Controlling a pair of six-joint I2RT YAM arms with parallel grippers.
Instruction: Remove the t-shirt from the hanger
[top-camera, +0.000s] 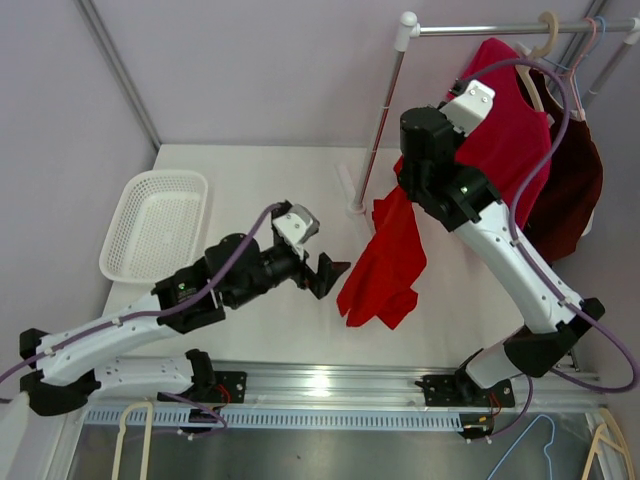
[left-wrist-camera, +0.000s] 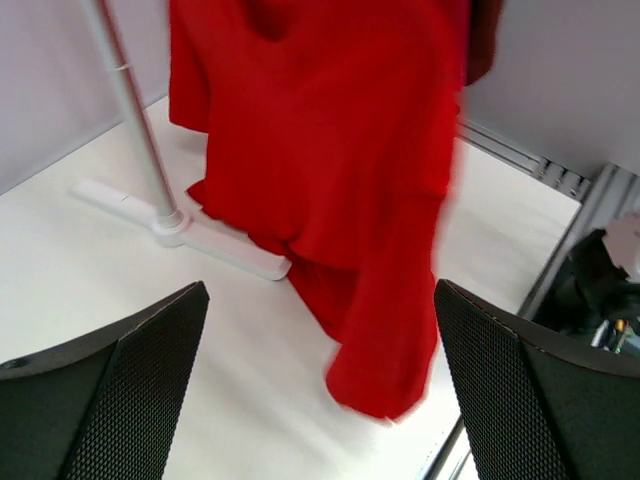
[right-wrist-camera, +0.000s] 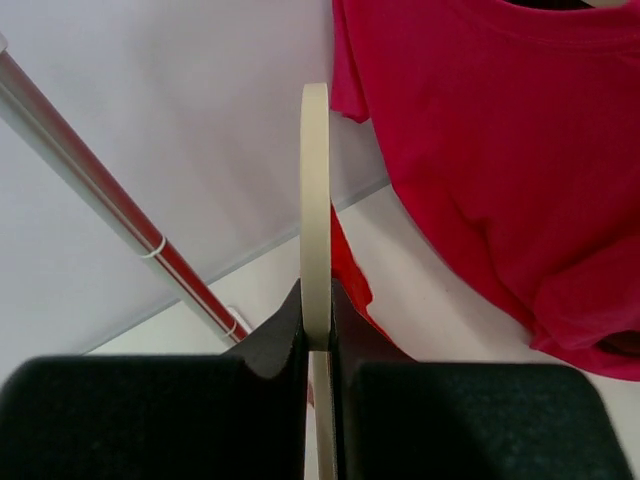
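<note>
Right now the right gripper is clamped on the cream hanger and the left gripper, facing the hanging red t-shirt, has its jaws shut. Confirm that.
Not quite. The left gripper is open: the left wrist view shows its two fingers spread wide, with the red t-shirt hanging beyond them. The rest holds: the right gripper is clamped on the cream hanger.

Top cam: high, behind the near edge of the table (top-camera: 280, 170), looking down. The rack (top-camera: 383, 110) is upper right, well away. Left wrist cam: high over the table, facing the rack (left-wrist-camera: 130, 110) foot, near. Right wrist cam: close beside the rack (right-wrist-camera: 90, 170) pole, angled down past it. The pole shows in all three views.
</note>
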